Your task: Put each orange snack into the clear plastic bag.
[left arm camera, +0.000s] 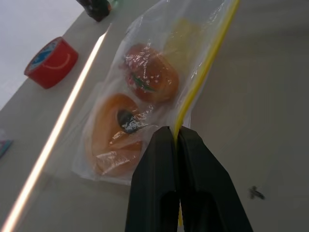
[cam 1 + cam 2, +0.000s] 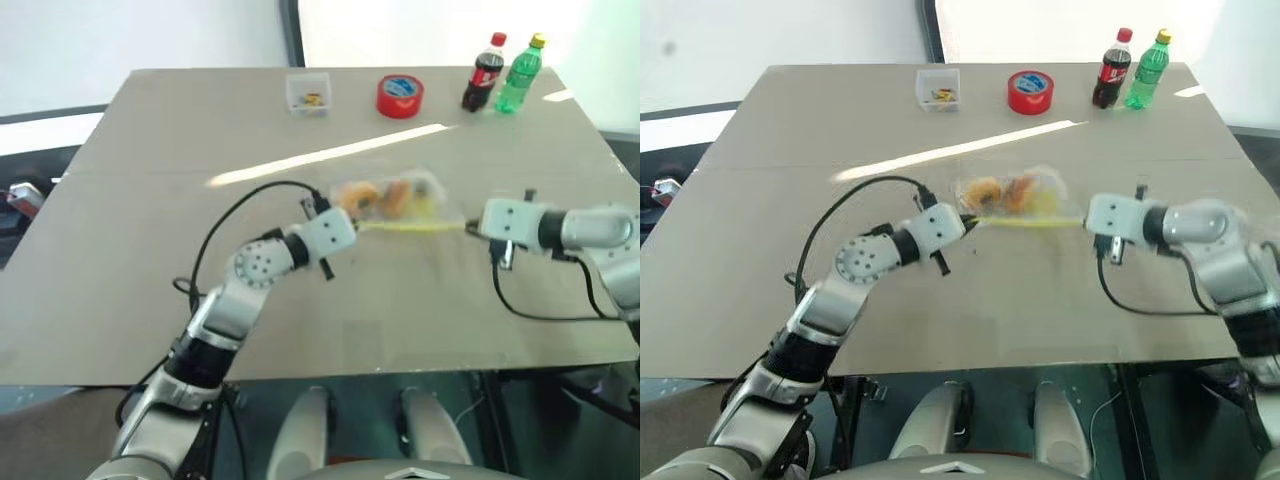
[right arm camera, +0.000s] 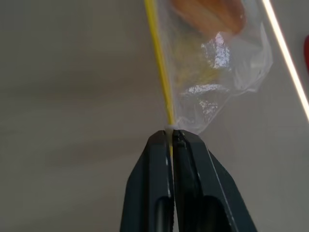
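Tabletop (image 2: pixel 150 300), beige, sunlit streak; clear plastic bag (image 1: pixel 145 72) stretched between left end effector (image 1: pixel 177 140) and right end effector (image 3: pixel 171 137), both clamped on its yellow strip.

Bright daylight from the far side, with glare and some motion blur.
A long streak of glare crosses the table (image 2: pixel 150 330); the far background is blown out white. The clear plastic bag (image 2: pixel 395 200) smears with blur in the head views, and its crinkles glint in both wrist views.
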{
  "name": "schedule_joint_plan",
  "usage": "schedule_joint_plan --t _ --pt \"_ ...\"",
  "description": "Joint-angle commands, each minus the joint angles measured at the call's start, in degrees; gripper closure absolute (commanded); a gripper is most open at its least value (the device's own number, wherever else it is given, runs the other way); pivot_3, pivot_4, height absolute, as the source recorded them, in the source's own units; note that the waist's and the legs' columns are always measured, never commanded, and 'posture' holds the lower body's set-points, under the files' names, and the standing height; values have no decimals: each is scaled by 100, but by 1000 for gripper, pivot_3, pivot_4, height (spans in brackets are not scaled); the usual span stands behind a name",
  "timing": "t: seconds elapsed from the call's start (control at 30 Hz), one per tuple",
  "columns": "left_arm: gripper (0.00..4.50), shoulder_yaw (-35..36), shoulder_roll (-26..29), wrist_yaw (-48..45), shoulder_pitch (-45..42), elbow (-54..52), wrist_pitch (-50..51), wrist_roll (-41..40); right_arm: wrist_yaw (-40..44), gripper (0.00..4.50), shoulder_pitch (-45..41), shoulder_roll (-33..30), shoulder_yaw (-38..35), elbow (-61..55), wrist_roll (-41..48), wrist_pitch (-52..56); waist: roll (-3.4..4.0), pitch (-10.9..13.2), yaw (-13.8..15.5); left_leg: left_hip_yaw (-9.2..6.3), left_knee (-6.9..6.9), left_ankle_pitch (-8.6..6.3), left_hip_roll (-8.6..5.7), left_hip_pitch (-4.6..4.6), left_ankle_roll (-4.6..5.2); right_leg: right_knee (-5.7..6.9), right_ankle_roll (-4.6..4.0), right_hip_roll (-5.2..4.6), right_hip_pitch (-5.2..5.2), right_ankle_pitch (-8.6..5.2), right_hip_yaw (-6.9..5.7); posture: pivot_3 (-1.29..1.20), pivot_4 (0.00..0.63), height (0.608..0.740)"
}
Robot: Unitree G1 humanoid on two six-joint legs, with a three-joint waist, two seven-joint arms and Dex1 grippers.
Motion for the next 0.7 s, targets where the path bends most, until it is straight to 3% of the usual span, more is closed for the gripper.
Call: schedule_joint_plan --t 0.03,0.07,0.1,0.17,0.3,0.4,0.7 --pt "2589 236 53 84 362 -594 367 -42 -13 2587 519 -169 -538 -480 268 583 1 0 16 8 0 0 0 11 0 -3 0 2 13 0 -6 0 150 740" --pt "2139 343 4 183 489 -700 467 -86 63 2147 731 -213 -670 -526 424 703 0 0 16 14 5 2 0 13 1 1 0 4 13 1 -5 0 150 740" --pt "1568 546 -78 288 660 -866 619 -208 71 2102 928 -161 -931 -467 656 768 0 1 13 14 12 2 0 16 1 6 0 6 16 1 -5 0 150 740" --pt "1352 953 -245 378 938 -1195 981 -549 93 2102 1163 -43 -1372 -263 1050 702 -5 -2 19 27 28 3 2 40 0 31 1 10 30 0 3 0 150 740" --pt "1352 1515 -49 120 1558 -1848 1423 -1057 336 2102 1226 235 -2295 100 2151 893 -8 -2 -9 26 15 1 12 69 -1 31 0 11 50 -2 13 0 150 740" --pt "1352 2022 129 -80 1927 -2212 1720 -1577 806 2102 1254 63 -2615 328 2698 1108 -7 -2 2 30 8 1 12 82 -1 36 -1 15 52 -2 21 0 150 740" --pt "1352 3012 414 -308 2610 -2857 2340 -2799 1544 2102 1151 -143 -2742 863 3265 1003 -7 -2 6 46 9 1 18 82 -1 24 -3 14 57 -5 20 0 150 740"
